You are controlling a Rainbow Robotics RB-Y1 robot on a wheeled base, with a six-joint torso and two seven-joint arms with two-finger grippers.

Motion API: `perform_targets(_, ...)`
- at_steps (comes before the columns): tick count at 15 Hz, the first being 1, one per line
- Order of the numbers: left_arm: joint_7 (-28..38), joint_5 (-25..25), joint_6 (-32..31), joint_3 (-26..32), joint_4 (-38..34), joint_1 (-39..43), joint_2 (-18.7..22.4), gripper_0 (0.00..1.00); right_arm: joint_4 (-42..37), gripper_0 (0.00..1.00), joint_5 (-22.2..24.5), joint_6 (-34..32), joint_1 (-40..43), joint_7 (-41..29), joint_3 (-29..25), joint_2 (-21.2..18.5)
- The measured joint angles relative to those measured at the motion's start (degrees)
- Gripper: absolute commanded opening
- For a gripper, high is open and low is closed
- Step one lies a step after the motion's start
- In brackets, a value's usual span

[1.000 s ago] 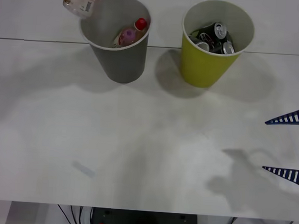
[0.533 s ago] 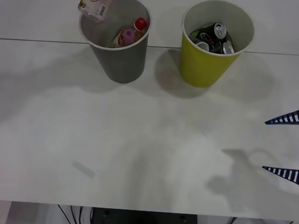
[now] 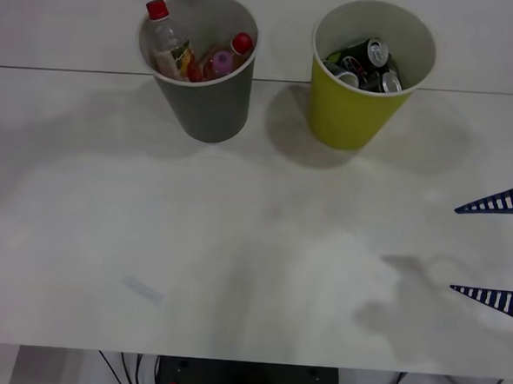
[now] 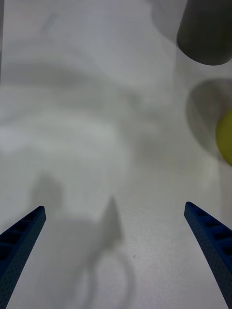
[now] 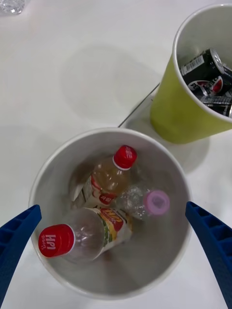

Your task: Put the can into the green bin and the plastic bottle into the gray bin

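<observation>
Front view: plastic bottle inside gray bin, green bin beside it holding cans, right pincer spread open over the table, left wrist view: left pincer released, directly above the gray bin, plastic bottle below between its fingers

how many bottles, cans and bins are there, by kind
bottles in the gray bin: 3 (red-capped bottle, second red-capped bottle, pink-capped bottle)
cans in the green bin: at least 3 show
bins: 2
total: 8
</observation>
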Motion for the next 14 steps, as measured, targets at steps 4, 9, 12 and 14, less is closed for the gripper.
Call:
perform_targets(4,-2.2,8.2,0.6,0.4,-9.0,6.8,10.3,1.0,0.0,1.0,0.0,0.0,0.0,0.0,0.0,0.0)
perform_targets(9,-13.6,15.2,1.2,11.8,-18.2,23.9,20.0,1.0,0.0,1.0,0.0,0.0,0.0,0.0,0.0,0.0)
perform_targets(12,-20.9,15.2,0.9,25.2,-26.0,40.0,22.3,1.0,0.0,1.0,0.0,0.0,0.0,0.0,0.0,0.0)
perform_targets(14,-26.1,15.1,0.6,35.1,-31.4,51.7,22.5,1.0,0.0,1.0,0.0,0.0,0.0,0.0,0.0,0.0)
